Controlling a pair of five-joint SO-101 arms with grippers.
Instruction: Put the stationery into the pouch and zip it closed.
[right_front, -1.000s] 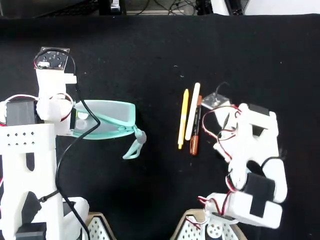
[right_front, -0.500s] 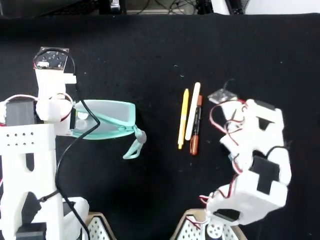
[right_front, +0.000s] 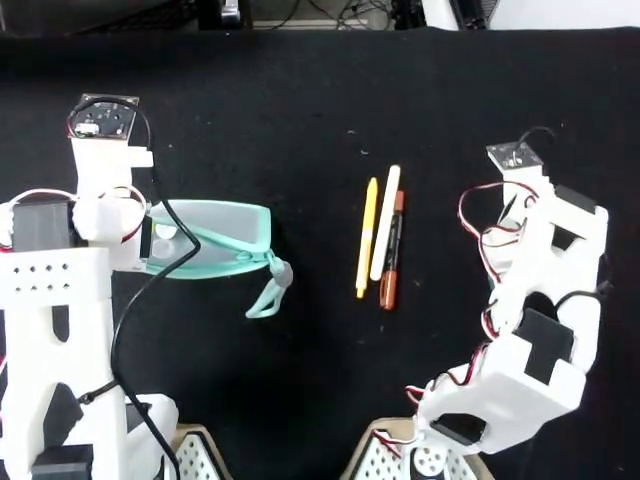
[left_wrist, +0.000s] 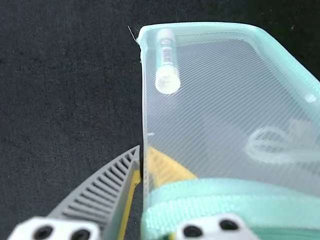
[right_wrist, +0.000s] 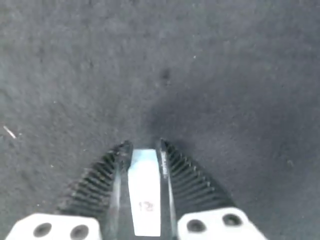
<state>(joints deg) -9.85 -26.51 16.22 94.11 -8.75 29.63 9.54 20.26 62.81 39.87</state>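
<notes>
Pouch (right_front: 215, 240) edge pinched by L gripper (left_wrist: 144, 161); R gripper (right_wrist: 143, 146) clamps white block (right_wrist: 144, 195); pens (right_front: 381, 238) well apart, black cloth (right_front: 320, 110) btw.

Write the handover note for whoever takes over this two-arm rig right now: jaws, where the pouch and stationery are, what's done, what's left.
Left gripper: jaws shut on the edge of the pouch, which lies on the table beside that arm.
Right gripper: jaws shut on a small white block, off to the side of the pens.
Between the arms, side by side: yellow pen, white pen, orange pen.
Done: a white tube is in the pouch.
Left: block and three pens in, then zip it closed.
</notes>
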